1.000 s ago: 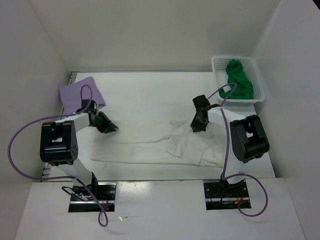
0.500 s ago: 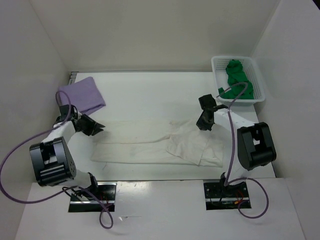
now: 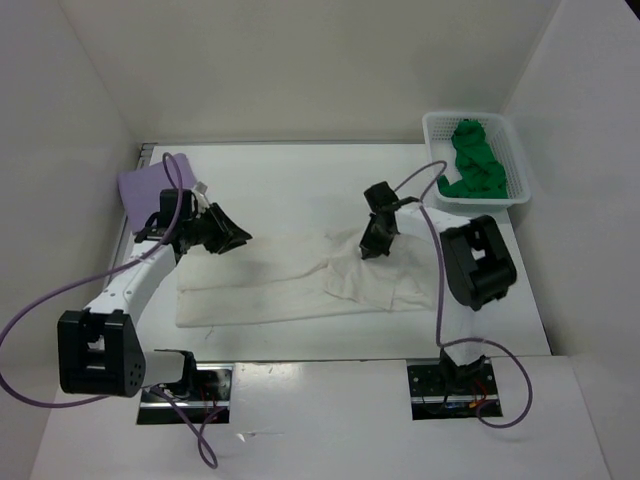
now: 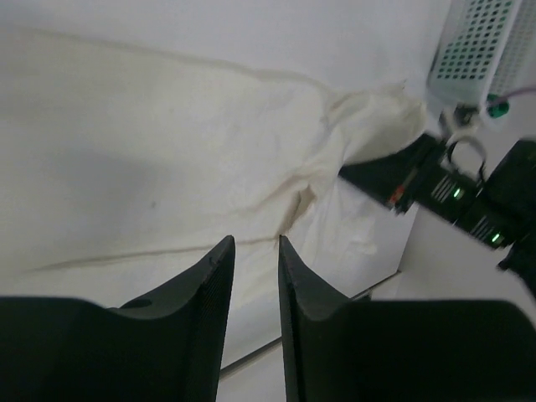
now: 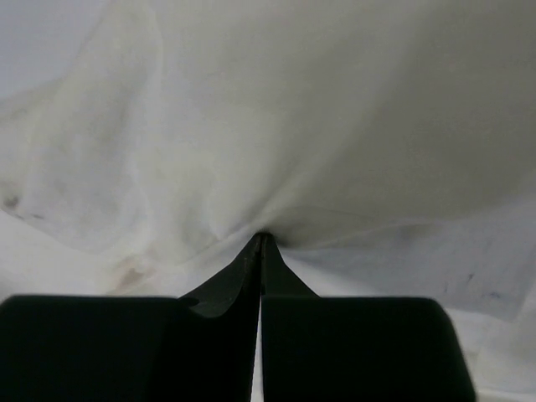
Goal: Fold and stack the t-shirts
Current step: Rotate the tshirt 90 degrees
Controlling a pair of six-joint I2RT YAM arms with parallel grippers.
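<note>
Where the desk (image 3: 290,180) carries them, we list: cream shirt (image 3: 300,285), flat across the middle, right part bunched. Right jaws: pressed together, pinching a fold of that shirt. Left jaws: slightly apart, gripping nothing, over its left part. Purple shirt (image 3: 140,185): folded, far left. Green shirt (image 3: 475,160): crumpled in the basket (image 3: 437,125), far right.

Top overhead; 2 wrist cams near cream t-shirt (image 3: 270,290).
</note>
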